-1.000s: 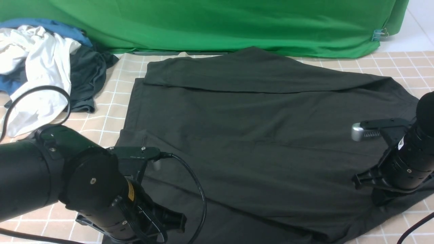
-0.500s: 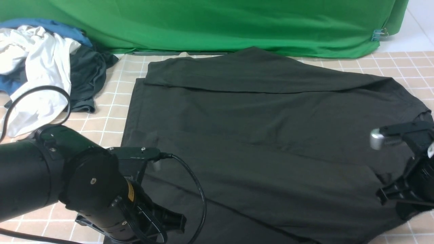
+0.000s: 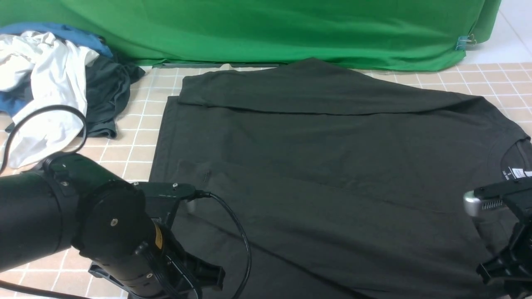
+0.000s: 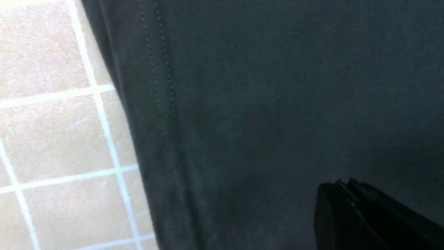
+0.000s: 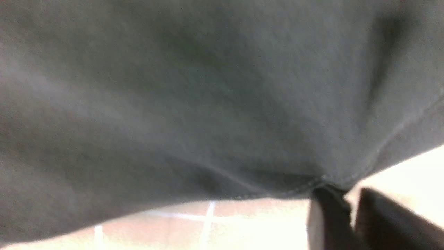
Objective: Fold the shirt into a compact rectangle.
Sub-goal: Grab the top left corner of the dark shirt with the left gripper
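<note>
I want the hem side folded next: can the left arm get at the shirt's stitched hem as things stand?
Probably yes. The left gripper, shut, is low over the shirt beside its stitched hem, with nothing lying between; it would have to open first.

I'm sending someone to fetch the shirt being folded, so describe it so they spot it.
Below the green cloth backdrop, on the tan checked tabletop, a large black cotton T-shirt lies spread out. Unlike the smaller dark grey garment in the far-left clothes pile, it has a white collar label.
</note>
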Available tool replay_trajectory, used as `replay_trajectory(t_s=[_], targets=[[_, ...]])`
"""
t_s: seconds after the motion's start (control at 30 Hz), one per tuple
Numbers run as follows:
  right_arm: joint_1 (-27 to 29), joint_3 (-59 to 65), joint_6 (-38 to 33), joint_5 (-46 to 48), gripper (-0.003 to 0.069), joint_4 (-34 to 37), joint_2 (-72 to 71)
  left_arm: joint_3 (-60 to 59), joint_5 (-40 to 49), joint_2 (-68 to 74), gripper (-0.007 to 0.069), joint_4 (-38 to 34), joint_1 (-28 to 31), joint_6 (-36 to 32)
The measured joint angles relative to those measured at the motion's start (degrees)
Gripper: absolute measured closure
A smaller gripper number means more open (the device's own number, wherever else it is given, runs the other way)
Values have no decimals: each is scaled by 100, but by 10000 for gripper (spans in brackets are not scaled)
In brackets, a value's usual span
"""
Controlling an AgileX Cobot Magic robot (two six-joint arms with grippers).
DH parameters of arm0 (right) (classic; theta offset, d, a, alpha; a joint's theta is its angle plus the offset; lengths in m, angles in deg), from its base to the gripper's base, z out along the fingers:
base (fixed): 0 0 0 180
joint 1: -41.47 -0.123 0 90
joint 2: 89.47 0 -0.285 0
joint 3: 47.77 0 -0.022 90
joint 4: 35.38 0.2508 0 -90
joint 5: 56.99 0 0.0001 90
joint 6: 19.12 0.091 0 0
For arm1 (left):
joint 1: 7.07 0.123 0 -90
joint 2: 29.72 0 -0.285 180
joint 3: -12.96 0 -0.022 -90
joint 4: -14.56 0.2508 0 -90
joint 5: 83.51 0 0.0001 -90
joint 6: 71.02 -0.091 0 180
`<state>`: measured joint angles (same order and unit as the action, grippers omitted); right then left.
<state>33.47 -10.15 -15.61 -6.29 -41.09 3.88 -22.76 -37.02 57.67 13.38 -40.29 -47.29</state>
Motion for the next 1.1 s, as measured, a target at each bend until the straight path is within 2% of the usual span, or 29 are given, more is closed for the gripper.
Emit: replay_trajectory(t_s=[0.03,0.13,0.23,0.3,0.33,0.4,0.47,0.6,0.7,0.8,0.97,1.03,1.1], targets=[[0,-14,0,24,382,-49,0,36,61,0,612,24,0,6],[0,-173,89,96,290,-347,-12,194,283,0,612,51,0,19],[35,-375,616,67,295,-921,-122,327,392,0,612,55,0,23],[245,-564,917,-73,354,-1181,-330,339,446,0,612,48,0,51],[478,-665,897,-127,400,-1130,-423,312,476,0,612,10,0,97],[836,-801,690,-134,435,-828,-483,233,482,-5,612,-86,0,125],[1470,-857,87,-112,456,-26,-497,-4,517,-32,612,-241,0,136],[2193,-860,-546,-3,466,861,-497,-279,612,-137,612,-342,0,268],[2437,-860,-711,-19,453,1058,-497,-306,840,-247,611,-343,0,435],[2487,-854,-782,-285,380,1114,-497,-318,1183,-329,611,-199,0,569],[2487,-807,-688,-671,178,1112,-247,-418,1306,-463,611,-95,0,701],[2487,-807,-515,-763,119,1079,35,-458,1134,-506,611,-167,0,712],[2487,-803,-449,-851,99,1064,287,-514,931,-529,611,-267,0,712]])
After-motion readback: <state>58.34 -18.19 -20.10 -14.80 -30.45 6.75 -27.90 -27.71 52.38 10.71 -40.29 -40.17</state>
